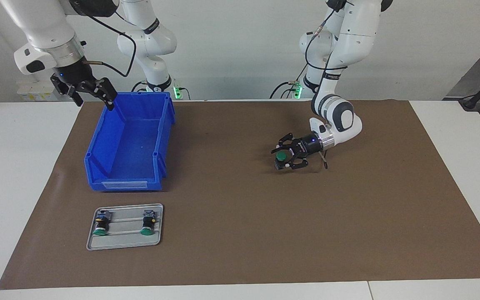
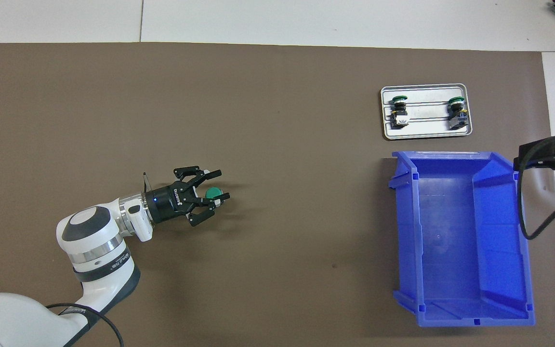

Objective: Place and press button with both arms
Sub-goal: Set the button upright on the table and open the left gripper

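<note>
Button (image 1: 281, 156) sat between our left gripper's (image 1: 282, 158) fingers, well apart from the bin (image 1: 129, 137); whether they gripped it, we couldn't tell. Right gripper (image 1: 93, 93) waited open over the bin's corner. We judged the button light, rigid, best held by its body.

Bright even light, soft shadows, sharp

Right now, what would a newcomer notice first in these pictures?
The big blue bin toward the right arm's end of the brown mat, empty, with the right gripper open over its rim. Then the left gripper, low over the mat, around a green button. Two more buttons lie on a grey tray beside the bin.
</note>
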Action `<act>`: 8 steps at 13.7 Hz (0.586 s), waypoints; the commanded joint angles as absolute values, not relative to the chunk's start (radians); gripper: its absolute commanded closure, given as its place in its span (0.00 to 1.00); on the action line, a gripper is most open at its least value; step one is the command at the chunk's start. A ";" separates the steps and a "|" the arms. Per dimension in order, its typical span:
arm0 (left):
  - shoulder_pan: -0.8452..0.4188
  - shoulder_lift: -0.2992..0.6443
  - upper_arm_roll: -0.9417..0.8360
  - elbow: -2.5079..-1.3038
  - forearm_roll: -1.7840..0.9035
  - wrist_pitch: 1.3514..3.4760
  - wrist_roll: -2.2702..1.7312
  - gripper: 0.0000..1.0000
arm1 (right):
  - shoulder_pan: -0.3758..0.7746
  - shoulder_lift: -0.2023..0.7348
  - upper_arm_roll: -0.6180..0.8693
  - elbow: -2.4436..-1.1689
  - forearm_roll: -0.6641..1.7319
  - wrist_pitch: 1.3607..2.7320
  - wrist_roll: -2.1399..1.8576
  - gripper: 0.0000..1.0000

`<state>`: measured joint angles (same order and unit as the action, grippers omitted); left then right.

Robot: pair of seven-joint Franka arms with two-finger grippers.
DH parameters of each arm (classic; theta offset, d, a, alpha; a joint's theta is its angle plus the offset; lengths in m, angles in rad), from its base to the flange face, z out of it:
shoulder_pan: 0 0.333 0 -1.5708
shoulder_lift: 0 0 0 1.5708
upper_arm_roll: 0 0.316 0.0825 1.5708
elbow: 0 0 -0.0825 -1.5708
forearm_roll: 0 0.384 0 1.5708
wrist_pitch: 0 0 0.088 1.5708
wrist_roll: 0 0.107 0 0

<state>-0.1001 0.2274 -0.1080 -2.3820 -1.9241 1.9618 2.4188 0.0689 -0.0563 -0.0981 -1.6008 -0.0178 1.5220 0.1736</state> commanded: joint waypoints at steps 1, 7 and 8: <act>-0.104 0.199 -0.104 -2.353 -1.930 1.968 2.346 0.37 | 0.064 -0.080 -0.091 -1.624 -0.018 1.520 0.183 0.00; -0.146 0.120 -0.118 -2.263 -1.918 2.158 2.102 0.37 | 0.064 -0.078 -0.091 -1.624 -0.018 1.520 0.183 0.00; -0.169 0.111 -0.117 -2.241 -1.896 2.205 2.053 0.37 | 0.064 -0.080 -0.091 -1.624 -0.018 1.520 0.183 0.00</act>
